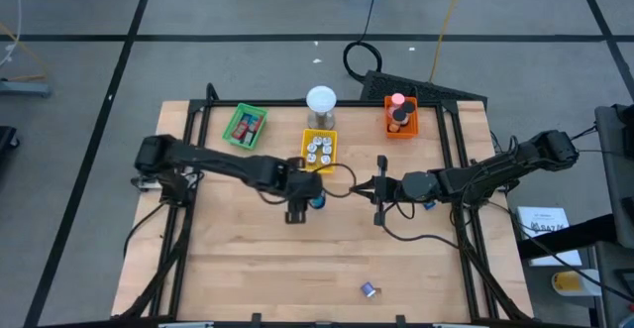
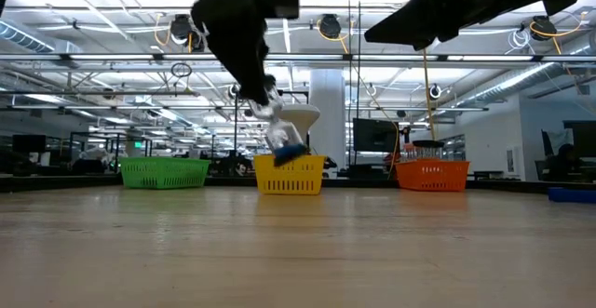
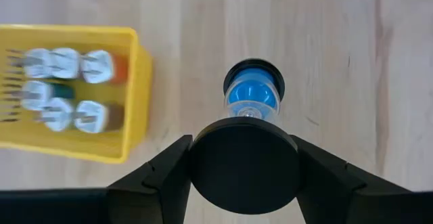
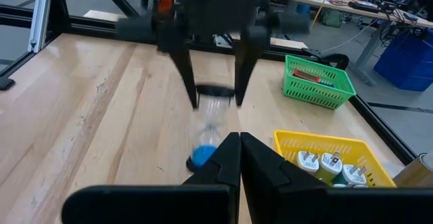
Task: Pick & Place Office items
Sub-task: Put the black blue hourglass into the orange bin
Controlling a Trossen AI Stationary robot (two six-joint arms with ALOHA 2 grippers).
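Note:
My left gripper (image 3: 243,166) is shut on a small hourglass (image 3: 253,92) with black end caps and blue sand, over the table's middle, beside the yellow tray (image 1: 319,150). In the low view the hourglass (image 2: 284,136) hangs tilted below the fingers. My right gripper (image 4: 240,156) is shut and empty. It sits just to the right of the hourglass (image 1: 316,201), pointing toward it. The yellow tray holds several silvery-white plugs (image 3: 64,88). A tiny item (image 1: 368,289) lies near the table's near edge. My left gripper pinches the hourglass's upper black cap (image 3: 243,143) between its two fingers, coming from above and pointing down. The hourglass is lifted clear of the table and hangs below the fingers, tilted, with its blue-filled lower end (image 2: 291,152) lowest.
The green tray (image 1: 246,126), with red and dark pieces in it, the yellow tray and the orange tray (image 1: 400,117) stand along the far side. A white-domed cylinder (image 1: 321,105) stands behind the yellow tray. Bare wood stretches across the near half of the table.

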